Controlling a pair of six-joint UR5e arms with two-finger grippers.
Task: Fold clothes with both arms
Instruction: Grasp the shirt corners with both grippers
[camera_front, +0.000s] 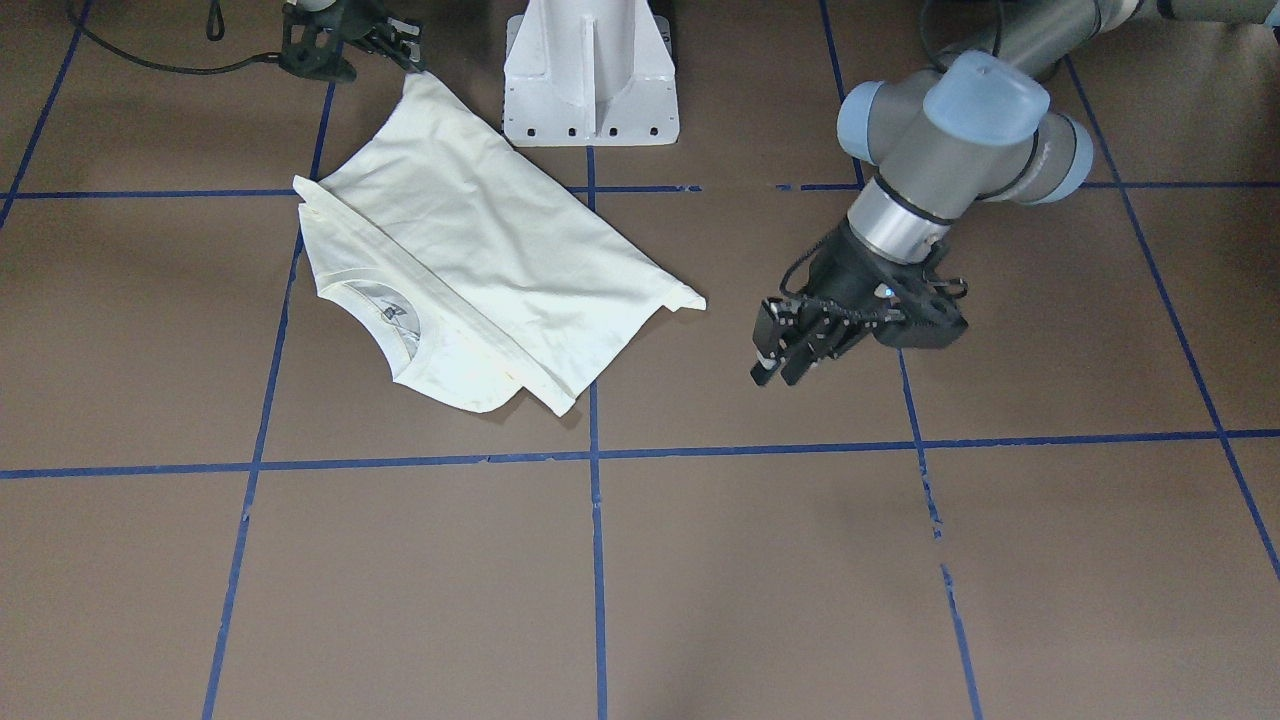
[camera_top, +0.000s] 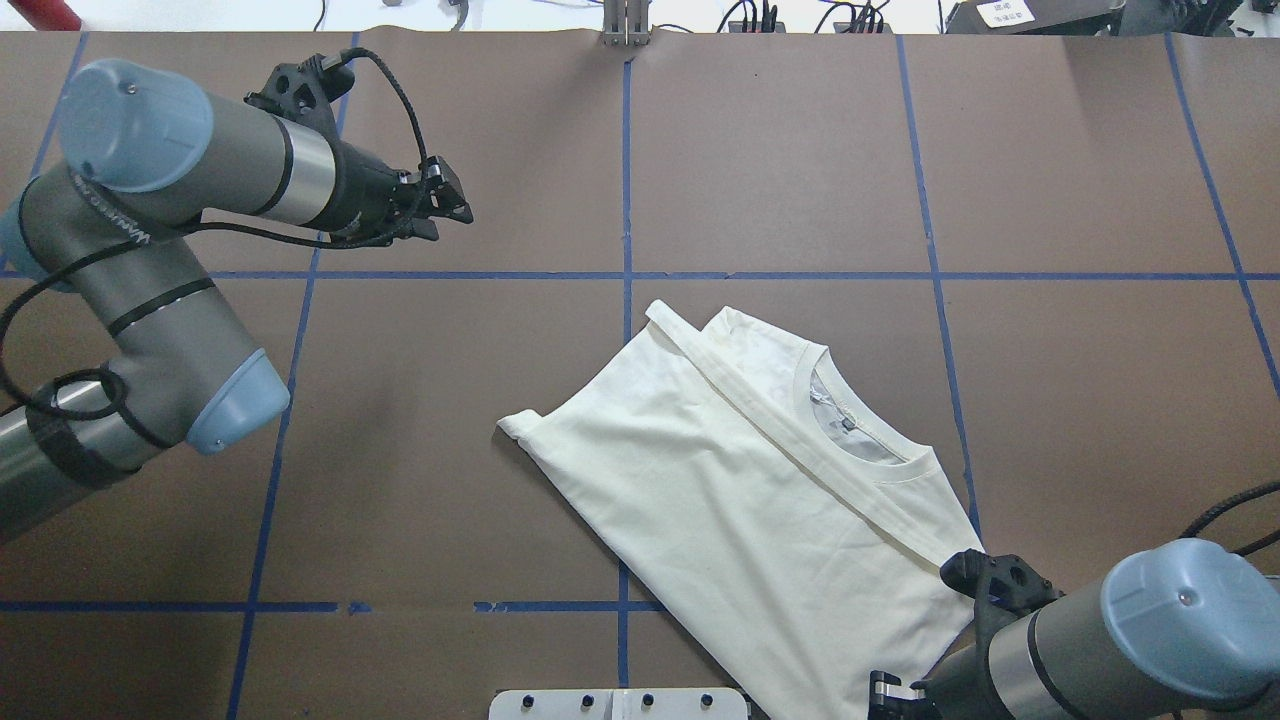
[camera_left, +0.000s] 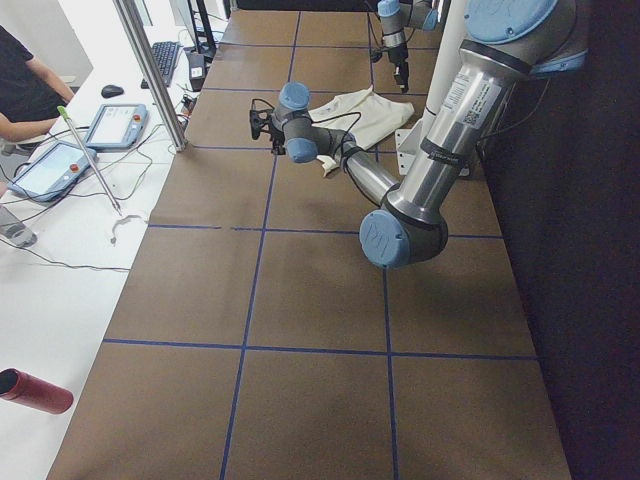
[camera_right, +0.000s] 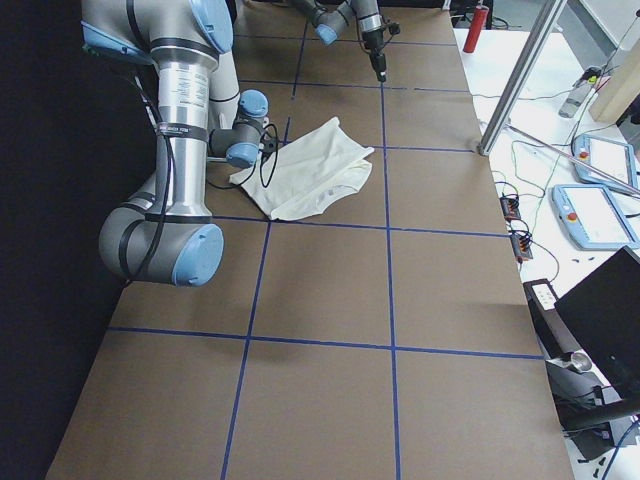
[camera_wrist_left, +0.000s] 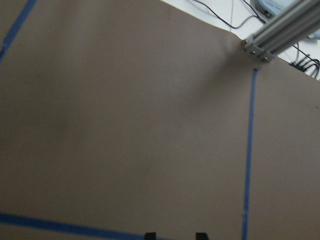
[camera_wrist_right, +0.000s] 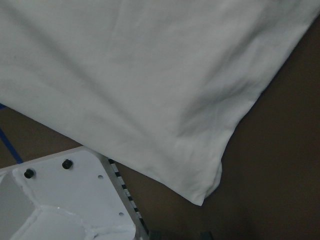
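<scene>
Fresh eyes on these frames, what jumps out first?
The cream-white T-shirt stands out first, lying slantwise and partly folded on the brown table with its neck label showing. The right gripper sits at the shirt's hem corner beside the white pedestal. The left gripper hangs over bare table, apart from the shirt.

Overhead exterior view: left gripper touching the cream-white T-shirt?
No, the black two-finger left gripper hangs over bare brown table, well apart from the cream-white T-shirt.

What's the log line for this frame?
T-shirt: partly folded, flat | left tool: open, empty | right tool: open, at hem corner
</scene>
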